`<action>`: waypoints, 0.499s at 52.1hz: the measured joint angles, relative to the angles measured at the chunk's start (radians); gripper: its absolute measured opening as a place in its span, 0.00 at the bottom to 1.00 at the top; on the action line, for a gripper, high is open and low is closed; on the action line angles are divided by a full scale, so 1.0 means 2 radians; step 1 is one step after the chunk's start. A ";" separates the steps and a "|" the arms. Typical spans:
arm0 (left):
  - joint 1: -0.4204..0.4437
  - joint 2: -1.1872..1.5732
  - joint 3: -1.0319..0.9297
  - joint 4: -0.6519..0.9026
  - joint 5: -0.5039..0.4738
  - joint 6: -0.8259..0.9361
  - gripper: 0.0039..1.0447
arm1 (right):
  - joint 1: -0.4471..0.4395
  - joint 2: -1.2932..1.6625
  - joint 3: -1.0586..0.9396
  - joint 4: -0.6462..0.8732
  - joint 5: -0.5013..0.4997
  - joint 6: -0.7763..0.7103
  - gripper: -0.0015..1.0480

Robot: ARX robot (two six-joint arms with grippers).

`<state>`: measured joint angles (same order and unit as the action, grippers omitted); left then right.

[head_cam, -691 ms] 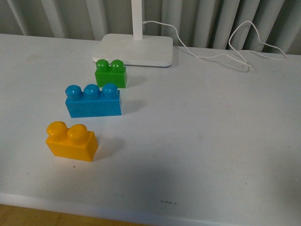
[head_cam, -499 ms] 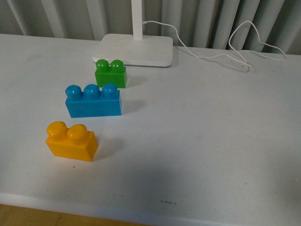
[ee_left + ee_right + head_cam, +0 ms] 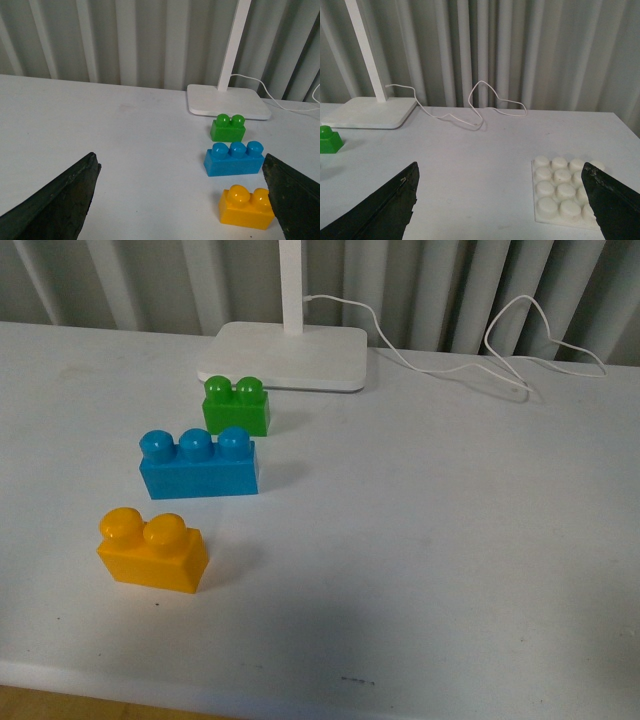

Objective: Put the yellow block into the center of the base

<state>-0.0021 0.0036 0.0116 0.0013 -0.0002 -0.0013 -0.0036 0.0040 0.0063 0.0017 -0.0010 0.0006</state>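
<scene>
The yellow block (image 3: pixel 152 550) rests upright on the white table near its front left, studs up; the left wrist view shows the yellow block (image 3: pixel 247 206) close to one finger (image 3: pixel 292 200) of my left gripper (image 3: pixel 179 159), which is open and holds nothing. The base (image 3: pixel 564 190), a white studded plate, lies flat on the table and appears only in the right wrist view, next to one finger (image 3: pixel 612 202) of my open, empty right gripper (image 3: pixel 500 170). The front view shows neither gripper and not the base.
A blue three-stud brick (image 3: pixel 198 464) and a green two-stud brick (image 3: pixel 236 406) stand in a row behind the yellow block. A white lamp foot (image 3: pixel 285 355) with its pole is at the table's back, and a white cable (image 3: pixel 480 350) trails to the right. The table's front edge (image 3: pixel 200 690) is near.
The whole scene sits slightly lower in the front view than before. The bricks keep their places relative to one another and the lamp.
</scene>
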 joint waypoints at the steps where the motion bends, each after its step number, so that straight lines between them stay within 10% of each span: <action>1: 0.000 0.000 0.000 0.000 0.000 0.000 0.94 | 0.000 0.000 0.000 0.000 0.000 0.000 0.91; 26: 0.000 0.000 0.000 0.000 0.000 0.000 0.94 | 0.000 0.000 0.000 0.000 0.000 0.000 0.91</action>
<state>-0.0021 0.0036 0.0116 0.0013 0.0002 -0.0017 -0.0036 0.0040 0.0063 0.0017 -0.0010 0.0006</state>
